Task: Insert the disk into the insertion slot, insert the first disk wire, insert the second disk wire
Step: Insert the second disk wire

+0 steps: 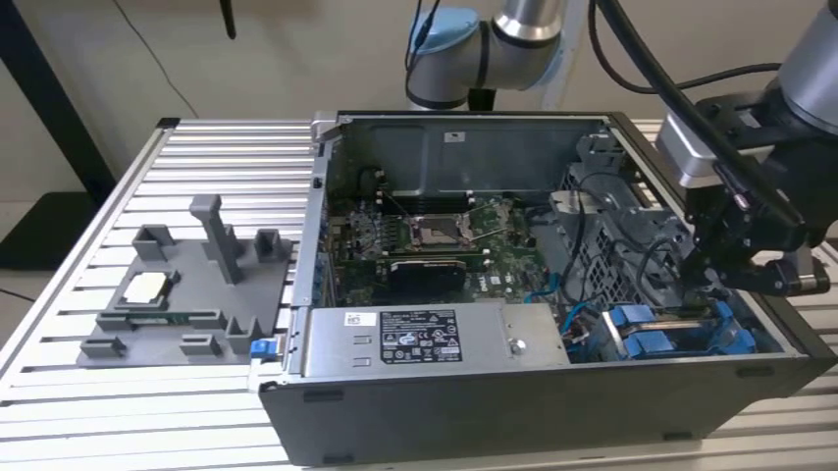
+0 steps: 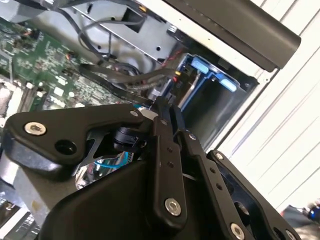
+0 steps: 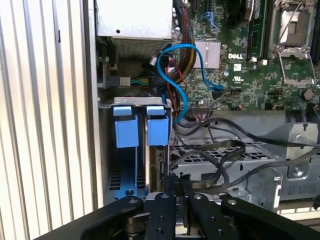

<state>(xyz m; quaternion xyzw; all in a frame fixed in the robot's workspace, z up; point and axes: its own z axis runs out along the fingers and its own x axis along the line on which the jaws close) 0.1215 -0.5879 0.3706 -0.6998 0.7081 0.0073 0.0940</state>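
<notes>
1. One gripper is seen low in the open computer case, at the exterior view's right, over the insertion slot.
2. The fingers are nearly closed in both wrist views, with a narrow gap between them.
3. The disk is seen standing in the slot, in its blue carrier.
4. A white label is stuck on the silver box; its writing cannot be read.
5. A blue wire is looped nearby.

The arm is silver with pale blue joint caps and black cables. Its gripper is matte black with silver screws.
</notes>
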